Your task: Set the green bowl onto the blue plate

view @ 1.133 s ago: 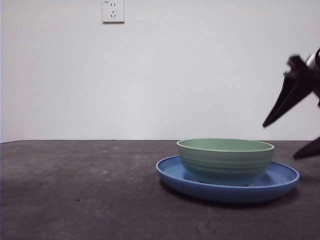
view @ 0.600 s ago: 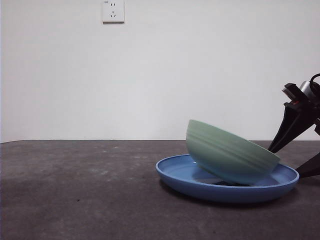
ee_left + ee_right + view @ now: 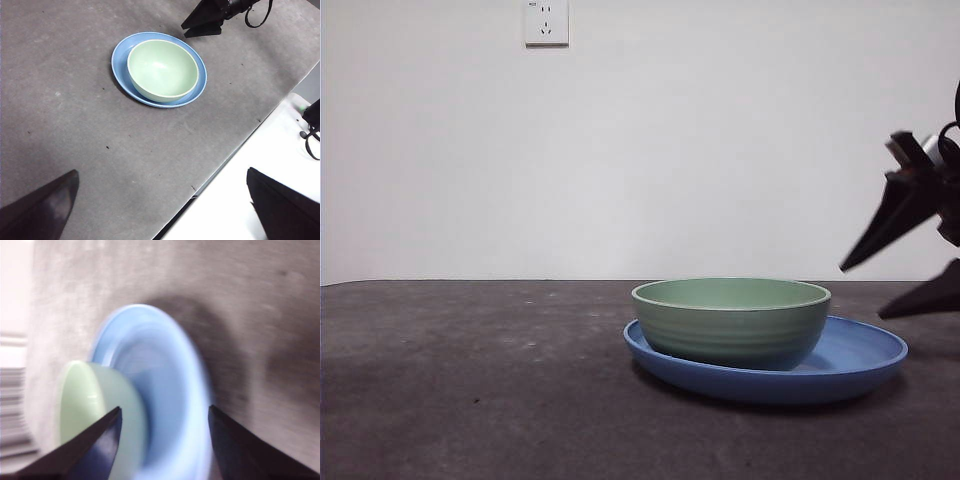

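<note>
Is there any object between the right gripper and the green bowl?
No object: only the blue plate's bare inner surface and rim lie between the open right gripper and the green bowl, seen in the front view.

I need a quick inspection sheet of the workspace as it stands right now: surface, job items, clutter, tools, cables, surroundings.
Surface: dark grey table, a few small specks, no spill seen.
Job's things: green bowl stands upright on the blue plate, set off-centre, nearer one rim.
Clutter: nothing seen.
Tools: right tool open, empty, beside the plate and clear of the bowl; left tool open, empty, high above the table and away from the dishes.
Cables: black cable loop on the right arm; another black cable over the white area beside the table.
Surroundings: white wall with a wall socket; white surface along the table's edge.
</note>
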`<state>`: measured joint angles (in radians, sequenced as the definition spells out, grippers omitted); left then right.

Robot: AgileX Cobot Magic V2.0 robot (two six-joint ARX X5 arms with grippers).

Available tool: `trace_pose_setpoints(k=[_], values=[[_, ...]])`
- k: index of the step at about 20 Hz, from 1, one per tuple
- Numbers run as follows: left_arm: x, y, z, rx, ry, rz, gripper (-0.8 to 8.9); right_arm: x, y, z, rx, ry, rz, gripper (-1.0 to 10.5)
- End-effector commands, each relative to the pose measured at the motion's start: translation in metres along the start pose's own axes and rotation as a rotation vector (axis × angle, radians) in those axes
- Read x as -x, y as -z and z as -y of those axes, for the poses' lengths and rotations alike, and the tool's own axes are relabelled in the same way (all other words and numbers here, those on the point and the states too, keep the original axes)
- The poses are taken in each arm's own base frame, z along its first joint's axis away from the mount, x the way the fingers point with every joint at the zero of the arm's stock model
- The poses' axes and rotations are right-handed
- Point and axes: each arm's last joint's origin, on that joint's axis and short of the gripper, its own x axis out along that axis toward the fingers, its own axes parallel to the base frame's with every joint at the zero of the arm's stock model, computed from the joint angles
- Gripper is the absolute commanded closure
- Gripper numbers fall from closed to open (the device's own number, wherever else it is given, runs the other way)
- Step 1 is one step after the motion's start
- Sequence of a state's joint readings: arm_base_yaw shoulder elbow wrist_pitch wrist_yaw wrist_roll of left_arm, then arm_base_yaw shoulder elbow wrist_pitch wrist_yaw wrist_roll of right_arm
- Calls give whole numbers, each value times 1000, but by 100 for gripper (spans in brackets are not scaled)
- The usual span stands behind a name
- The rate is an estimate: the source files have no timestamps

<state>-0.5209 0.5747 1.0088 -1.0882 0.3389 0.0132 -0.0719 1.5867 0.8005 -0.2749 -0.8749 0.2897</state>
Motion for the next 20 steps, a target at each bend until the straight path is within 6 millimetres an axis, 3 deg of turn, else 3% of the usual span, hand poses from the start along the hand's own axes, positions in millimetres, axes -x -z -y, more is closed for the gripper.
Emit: trace_pose_setpoints(k=[1, 8, 14, 20], values=[[2, -3, 1, -10, 4, 17, 251, -2, 0, 7, -14, 133, -7, 684], [2, -6, 1, -20, 4, 46, 251, -20, 8, -3, 57, 166, -73, 700], [2, -6, 1, -19, 4, 44, 251, -32, 12, -3, 59, 179, -115, 940], [2, -6, 1, -19, 4, 44, 251, -34, 7, -12, 44, 160, -111, 939]])
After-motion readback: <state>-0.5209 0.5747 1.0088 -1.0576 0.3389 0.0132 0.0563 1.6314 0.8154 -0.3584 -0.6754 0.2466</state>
